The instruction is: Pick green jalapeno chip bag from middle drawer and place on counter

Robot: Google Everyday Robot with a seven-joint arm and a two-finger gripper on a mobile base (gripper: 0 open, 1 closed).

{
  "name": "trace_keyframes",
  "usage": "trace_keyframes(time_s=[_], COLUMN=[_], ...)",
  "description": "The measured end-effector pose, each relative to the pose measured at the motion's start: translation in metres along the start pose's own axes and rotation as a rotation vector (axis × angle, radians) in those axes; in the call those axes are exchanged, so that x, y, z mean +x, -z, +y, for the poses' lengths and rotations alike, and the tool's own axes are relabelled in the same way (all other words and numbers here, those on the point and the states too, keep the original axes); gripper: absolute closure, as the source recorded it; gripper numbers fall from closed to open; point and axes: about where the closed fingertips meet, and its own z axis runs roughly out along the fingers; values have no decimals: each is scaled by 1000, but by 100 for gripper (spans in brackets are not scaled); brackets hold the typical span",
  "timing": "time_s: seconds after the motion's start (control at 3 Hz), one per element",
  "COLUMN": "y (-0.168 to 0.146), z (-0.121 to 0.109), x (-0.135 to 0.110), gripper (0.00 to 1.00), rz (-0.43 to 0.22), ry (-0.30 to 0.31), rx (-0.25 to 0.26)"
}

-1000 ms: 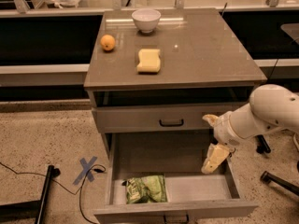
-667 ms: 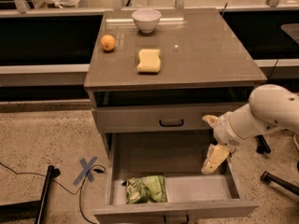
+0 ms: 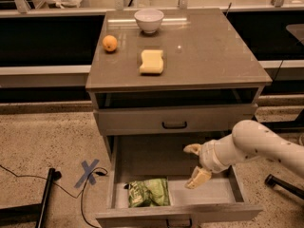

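The green jalapeno chip bag (image 3: 148,192) lies flat on the floor of the open middle drawer (image 3: 180,215), near its front left. My gripper (image 3: 194,164) hangs over the drawer's right half, to the right of the bag and a little above it, not touching it. Its two pale fingers are spread apart and hold nothing. The white arm reaches in from the right. The grey-brown counter (image 3: 209,46) tops the cabinet above.
On the counter stand a white bowl (image 3: 148,20), an orange (image 3: 109,43) and a yellow sponge (image 3: 152,61). The upper drawer front with a black handle (image 3: 174,125) is closed. On the speckled floor at left are a blue tape cross (image 3: 89,171), a cable and a black stand leg (image 3: 45,198).
My gripper has moved left and down, from beside the upper drawer front into the open drawer, closer to the bag. The bag has not moved.
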Motion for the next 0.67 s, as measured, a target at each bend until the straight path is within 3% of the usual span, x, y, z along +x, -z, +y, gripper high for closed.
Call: trace_keyframes(time_s=[0.67], y=[-83], z=[26], x=[3], gripper=[25], rz=[6], ry=[42], rx=[-102])
